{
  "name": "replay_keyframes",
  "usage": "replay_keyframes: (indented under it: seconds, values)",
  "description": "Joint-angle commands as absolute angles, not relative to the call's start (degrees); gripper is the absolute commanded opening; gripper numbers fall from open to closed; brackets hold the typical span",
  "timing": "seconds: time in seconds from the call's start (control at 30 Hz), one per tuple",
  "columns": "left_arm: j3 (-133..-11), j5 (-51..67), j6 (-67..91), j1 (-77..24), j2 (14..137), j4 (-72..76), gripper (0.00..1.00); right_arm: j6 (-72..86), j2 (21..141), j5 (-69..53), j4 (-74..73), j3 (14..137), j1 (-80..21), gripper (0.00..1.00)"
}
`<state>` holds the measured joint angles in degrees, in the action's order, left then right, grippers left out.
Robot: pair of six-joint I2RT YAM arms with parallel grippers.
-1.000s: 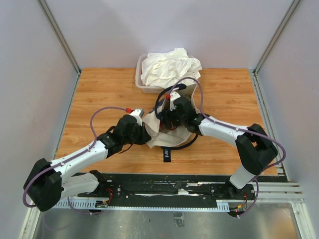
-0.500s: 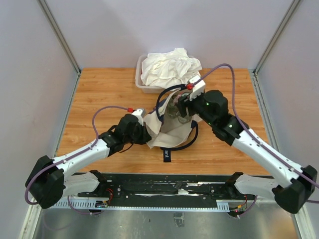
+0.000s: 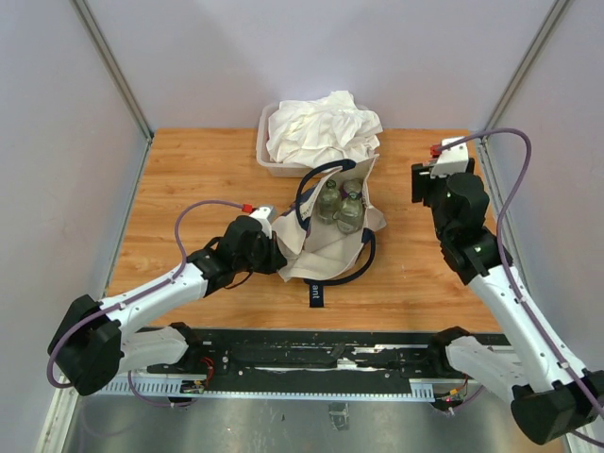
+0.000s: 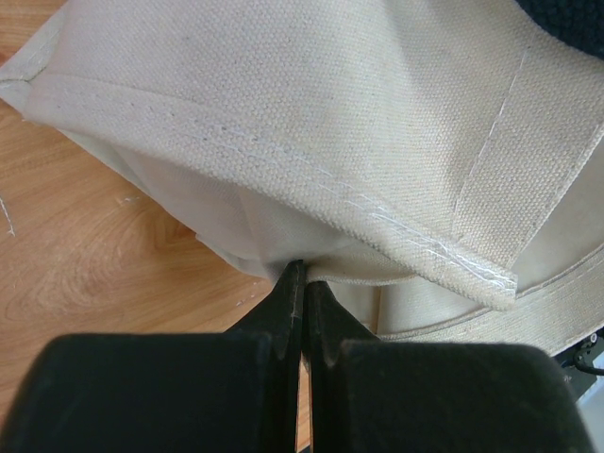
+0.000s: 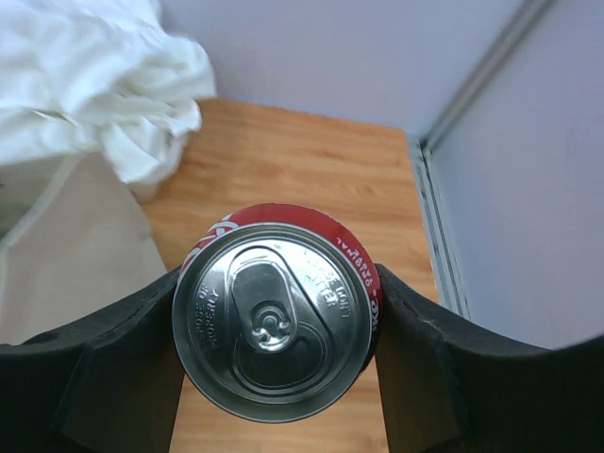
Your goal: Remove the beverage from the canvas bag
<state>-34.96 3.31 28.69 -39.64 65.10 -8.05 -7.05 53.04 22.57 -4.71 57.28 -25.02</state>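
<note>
**Two arms at a wooden table: one pinches the tote, the other grips a drink can**

From above, the canvas bag [image 3: 326,247] lies near the middle of the wooden table [image 3: 189,170]. Its mouth gapes upward. One dark navy strap handle curls around its near right side, the other over its left rear side. Two clear bottles [image 3: 350,209] show side by side inside the open mouth. Just behind the bag stands a clear plastic tub [image 3: 265,156] heaped with crumpled white cloth [image 3: 321,127].

The left gripper [image 4: 300,269] reaches in from the left. Its black fingers are pressed together, pinching a fold of the bag's cream fabric at the bag's left edge.

The right gripper [image 5: 276,326] is clamped on a red can [image 5: 269,316], with one black finger against each side. The can's silver top and pull tab face the wrist camera. The can is outside the bag, held above the right rear part of the table near the right wall, well apart from the bag. From above, the right wrist hides the can.
</note>
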Motion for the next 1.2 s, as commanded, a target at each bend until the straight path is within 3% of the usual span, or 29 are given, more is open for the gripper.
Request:
replay_keyframes:
  seconds: [0.0,0.23,0.53,0.93,1.17]
  values:
    - [-35.5,4.7,28.1,-40.5,65.6,-13.0,0.0,-0.6,52.8,18.3,0.5,51.0,-15.2,0.01]
    - [-36.0,3.4,28.0,-40.5,64.5,-14.0,0.0,3.9,57.4,11.8,14.3,39.4,-6.2,0.01]
    - [-36.1,2.6,28.3,-40.5,63.8,-14.2,0.0,9.4,67.6,5.1,17.3,39.3,-1.4,0.01]
    - [-36.5,2.3,28.2,-40.5,63.9,-14.7,0.0,14.2,76.5,7.0,7.5,45.3,-0.1,0.01]
    - [-36.4,2.3,28.2,-40.5,64.1,-14.8,0.01,15.1,79.4,9.6,2.9,46.6,-0.1,0.11]
